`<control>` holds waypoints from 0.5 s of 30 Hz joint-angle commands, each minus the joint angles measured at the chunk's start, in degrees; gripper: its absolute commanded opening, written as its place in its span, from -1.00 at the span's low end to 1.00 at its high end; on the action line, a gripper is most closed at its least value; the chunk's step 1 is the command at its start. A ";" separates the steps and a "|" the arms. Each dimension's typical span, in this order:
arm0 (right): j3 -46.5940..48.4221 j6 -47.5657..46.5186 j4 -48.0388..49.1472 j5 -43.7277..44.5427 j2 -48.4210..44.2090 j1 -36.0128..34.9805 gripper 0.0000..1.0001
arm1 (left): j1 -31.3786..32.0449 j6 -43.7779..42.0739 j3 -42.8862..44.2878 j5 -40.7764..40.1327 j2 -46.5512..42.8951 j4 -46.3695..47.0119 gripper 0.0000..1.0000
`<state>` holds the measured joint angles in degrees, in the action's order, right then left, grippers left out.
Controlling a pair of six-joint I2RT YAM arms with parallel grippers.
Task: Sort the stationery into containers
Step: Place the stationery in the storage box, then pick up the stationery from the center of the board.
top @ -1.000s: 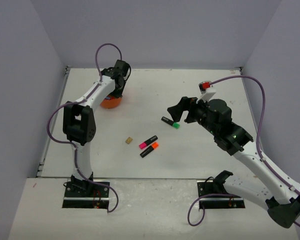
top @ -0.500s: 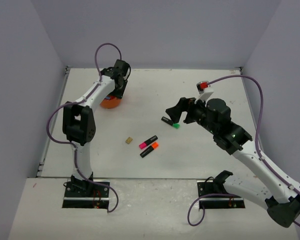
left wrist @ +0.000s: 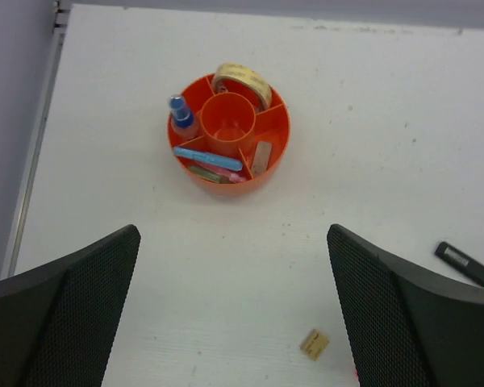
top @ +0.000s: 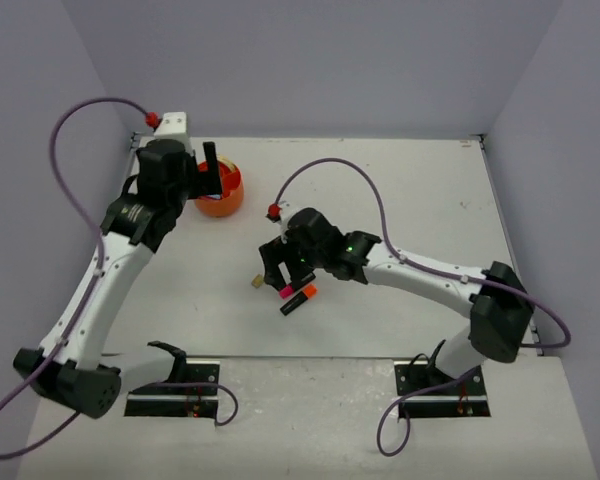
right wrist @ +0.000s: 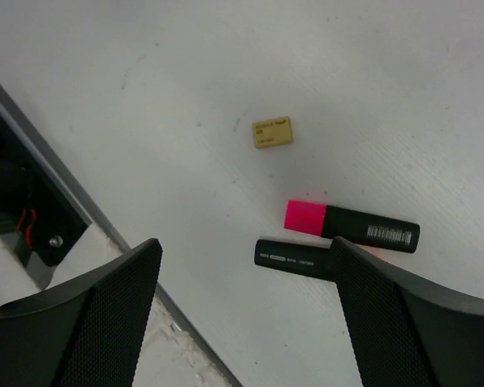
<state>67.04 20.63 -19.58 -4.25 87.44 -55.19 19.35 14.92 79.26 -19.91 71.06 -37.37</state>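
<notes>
Relocation of right gripper (right wrist: 244, 258), spread, from green highlighter (left wrist: 466, 264) to pink highlighter (right wrist: 351, 226) (left gripper (left wrist: 232, 242), also spread, off orange tub (left wrist: 228, 133)), suggesting pickup next.

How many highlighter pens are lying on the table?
3. The pink highlighter and orange highlighter lie side by side near the tan block; the green highlighter lies apart from them. Others may be hidden.

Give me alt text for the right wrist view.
The open right gripper hovers over two black highlighters lying side by side on the table: a pink highlighter and a second highlighter whose far end is hidden. A tan block lies apart from them.
</notes>
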 commanded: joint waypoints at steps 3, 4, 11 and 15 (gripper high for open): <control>16.15 -2.21 -9.02 7.74 18.27 -4.24 0.68 | -0.89 4.33 -13.03 -2.49 -13.24 7.79 1.00; 17.66 -2.31 -10.42 8.36 21.28 -4.81 0.66 | -0.89 4.12 -15.18 -2.36 -14.87 8.41 1.00; 26.37 -3.01 -13.14 11.47 31.79 -5.80 0.47 | -0.89 3.21 -25.44 1.14 -19.38 10.58 1.00; 30.02 -4.61 -14.49 11.56 36.06 -5.89 0.25 | -0.98 4.06 -28.42 0.95 -21.26 10.03 1.00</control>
<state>90.95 18.34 -31.92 4.93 120.84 -60.97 18.72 17.49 52.68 -19.34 52.56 -30.07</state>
